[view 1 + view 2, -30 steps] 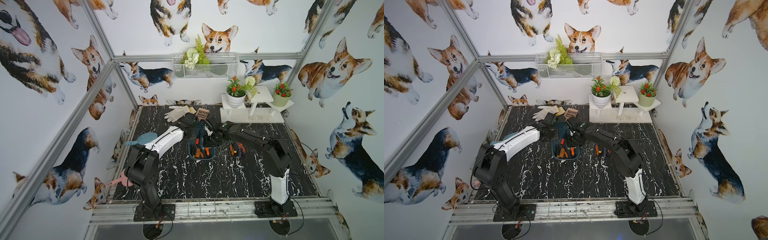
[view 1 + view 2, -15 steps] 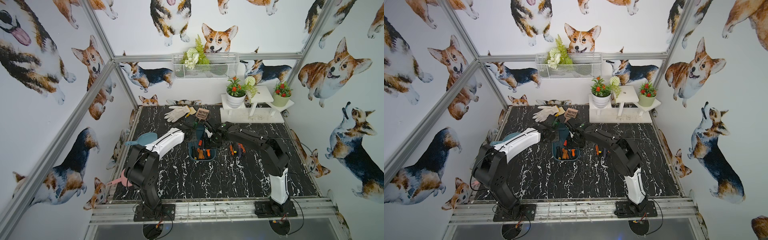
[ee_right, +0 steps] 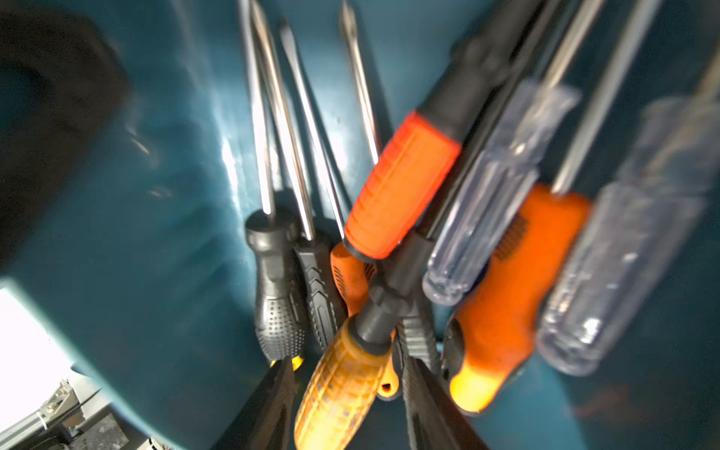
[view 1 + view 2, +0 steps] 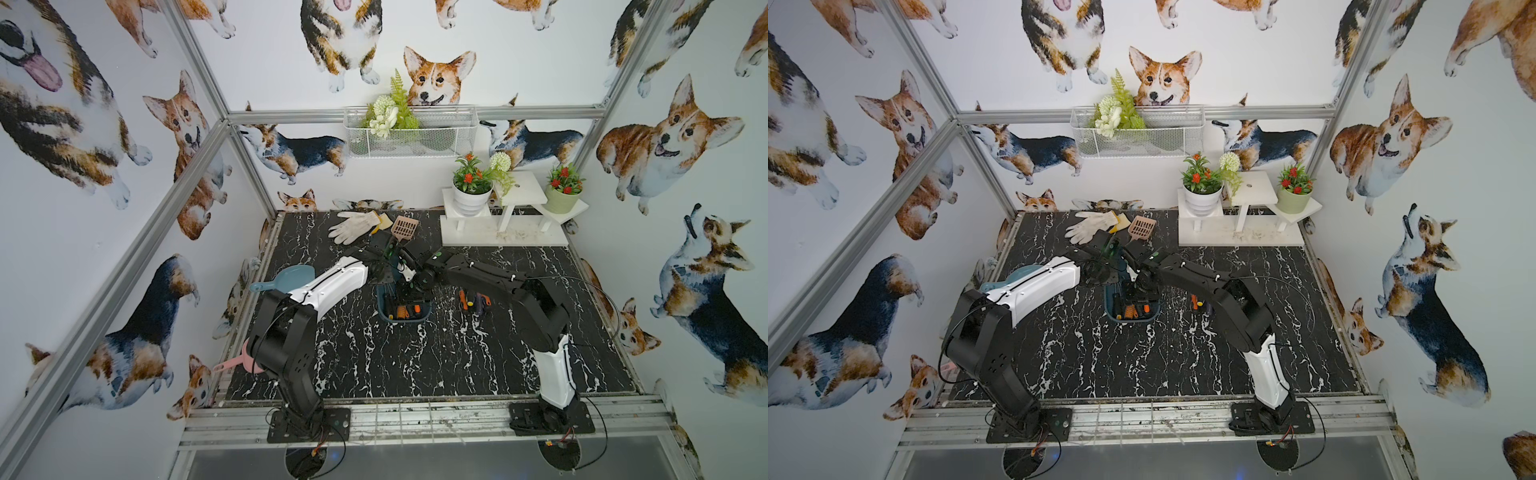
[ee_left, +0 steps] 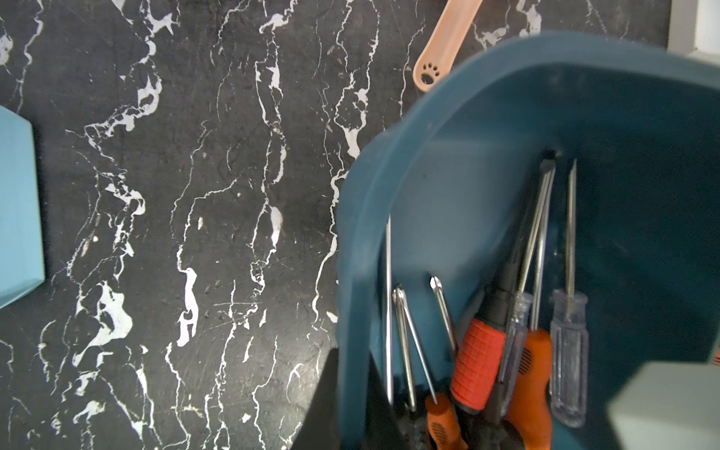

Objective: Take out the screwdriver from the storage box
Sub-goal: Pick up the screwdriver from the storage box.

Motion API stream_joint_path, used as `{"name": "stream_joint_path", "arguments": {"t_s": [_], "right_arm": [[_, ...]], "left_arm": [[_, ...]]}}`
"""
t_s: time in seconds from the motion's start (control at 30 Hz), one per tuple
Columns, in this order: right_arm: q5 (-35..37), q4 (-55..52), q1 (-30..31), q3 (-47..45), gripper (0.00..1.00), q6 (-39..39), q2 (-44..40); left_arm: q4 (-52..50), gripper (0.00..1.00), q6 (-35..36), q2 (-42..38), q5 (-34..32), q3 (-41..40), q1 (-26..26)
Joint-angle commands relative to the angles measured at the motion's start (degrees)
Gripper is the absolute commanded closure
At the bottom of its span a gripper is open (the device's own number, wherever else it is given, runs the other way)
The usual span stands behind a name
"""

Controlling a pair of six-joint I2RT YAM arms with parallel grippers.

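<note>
The dark teal storage box (image 4: 405, 321) (image 4: 1133, 322) sits mid-table, with several screwdrivers piled at its near end. My left gripper (image 5: 352, 389) is shut on the storage box rim (image 5: 350, 272), one finger outside the wall and one inside. My right gripper (image 3: 346, 362) reaches down into the box (image 3: 156, 233). It is open, its two dark fingers straddling the amber-yellow handle of a screwdriver (image 3: 339, 389), with a gap showing beside the handle. Orange, black and clear handles crowd close round it. In both top views the two wrists hide the far half of the box.
Loose screwdrivers (image 4: 473, 300) lie on the table right of the box. A white glove (image 4: 353, 226) and a tan slotted scoop (image 4: 404, 227) lie behind it. A light blue scoop (image 4: 291, 277) is at the left, a white plant stand (image 4: 503, 237) at the back right.
My right gripper has come lower into the box toward the handles and its jaws have spread wider. The left gripper keeps its hold on the rim.
</note>
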Motion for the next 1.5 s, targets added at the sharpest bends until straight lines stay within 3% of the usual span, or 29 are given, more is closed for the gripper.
{"name": "stream_joint_path", "arguments": {"t_s": [0.0, 0.3, 0.83, 1.47], "right_arm": [[-0.39, -3.18, 0.54, 1.17, 0.48, 0.39, 1.22], [0.65, -6.07, 0.93, 2.40, 0.56, -0.14, 3.12], [4.40, -3.18, 0.61, -0.83, 1.00, -0.22, -4.09], [11.39, -4.01, -9.12, -8.24, 1.00, -3.74, -16.74]], "left_arm": [[2.84, 1.00, -0.83, 0.02, -0.02, 0.72, 0.05], [2.93, 1.00, -1.21, -0.37, -0.18, 0.41, 0.05], [2.99, 1.00, -1.69, -0.18, -0.39, 0.01, 0.14], [3.22, 1.00, -1.17, 0.42, -0.30, -0.43, 0.35]]}}
